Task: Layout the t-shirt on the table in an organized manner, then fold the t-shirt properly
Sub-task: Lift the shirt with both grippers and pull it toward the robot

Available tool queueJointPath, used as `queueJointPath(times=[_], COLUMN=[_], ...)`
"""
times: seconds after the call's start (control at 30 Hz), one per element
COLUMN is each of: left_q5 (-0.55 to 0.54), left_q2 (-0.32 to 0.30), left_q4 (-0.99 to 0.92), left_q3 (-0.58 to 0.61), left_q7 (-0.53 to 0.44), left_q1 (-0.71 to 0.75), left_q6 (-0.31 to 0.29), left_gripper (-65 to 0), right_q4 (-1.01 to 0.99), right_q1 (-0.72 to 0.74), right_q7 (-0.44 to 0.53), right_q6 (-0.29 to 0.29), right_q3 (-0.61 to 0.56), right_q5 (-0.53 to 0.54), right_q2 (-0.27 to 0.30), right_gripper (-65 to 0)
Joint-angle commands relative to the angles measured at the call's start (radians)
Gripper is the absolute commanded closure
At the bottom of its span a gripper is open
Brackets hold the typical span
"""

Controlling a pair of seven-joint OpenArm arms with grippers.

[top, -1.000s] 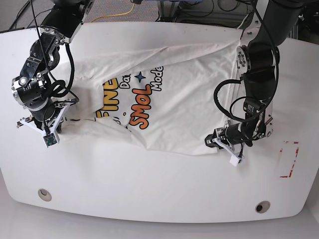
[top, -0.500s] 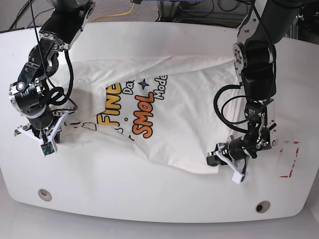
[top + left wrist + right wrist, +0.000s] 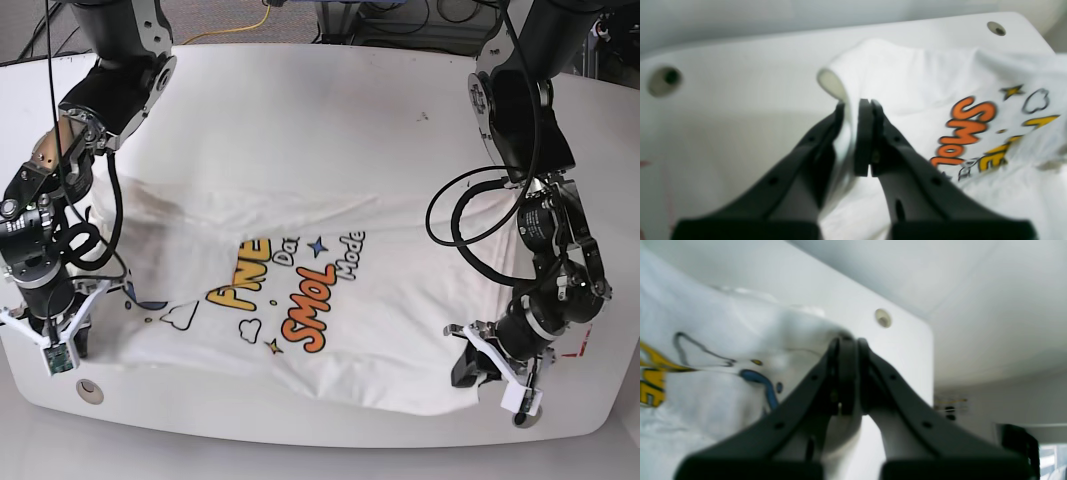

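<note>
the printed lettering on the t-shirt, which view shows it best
The base view: much of the print shows face up across the t-shirt on the table. The left wrist view catches only its orange and yellow letters, blurred, beside the left gripper. The right wrist view shows only a yellow and blue fragment.

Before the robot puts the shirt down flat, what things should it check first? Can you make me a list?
1. Left hand pinching the t-shirt: ok, cloth sits between its fingers.
2. Right hand pinching the shirt: ok, shut on a corner.
3. Picture side facing up: ok, letters show.
4. Shirt smooth: not ok, wrinkles and a curled edge remain.
5. Shirt fully on the table: not ok, its near edge is held up by both hands.
</note>
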Motion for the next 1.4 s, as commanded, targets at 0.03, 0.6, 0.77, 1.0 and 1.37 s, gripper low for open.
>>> queueJointPath(times=[0.03,0.6,0.77,1.0,1.37], left_q5=[-0.025,-0.026,-0.026,-0.026,-0.028], left_q2=[-0.001,-0.002,-0.011,-0.021,-0.014], left_q4=[0.138,0.316,0.342,0.342,0.342], left_q3=[-0.020,-0.141,-0.171,-0.170,-0.133], left_q7=[-0.004,0.171,0.239,0.256,0.299], left_q1=[-0.041,-0.231,-0.311,-0.425,-0.530], left_q6=[-0.007,-0.108,-0.117,-0.143,-0.143], left_gripper=[-0.6,-0.6,-0.6,-0.6,-0.6], right_q4=[0.017,0.019,0.021,0.019,0.024], right_q1=[0.075,0.287,0.342,0.437,0.555], right_q7=[0.024,-0.099,-0.122,-0.122,-0.123], right_q6=[-0.005,-0.005,-0.005,-0.005,-0.005], right_q3=[0.002,0.002,0.002,-0.002,-0.086], right_q5=[0.008,0.011,0.013,0.014,0.013], right_q2=[0.017,0.103,0.132,0.128,0.114], right_gripper=[0.0,0.0,0.0,0.0,0.0])
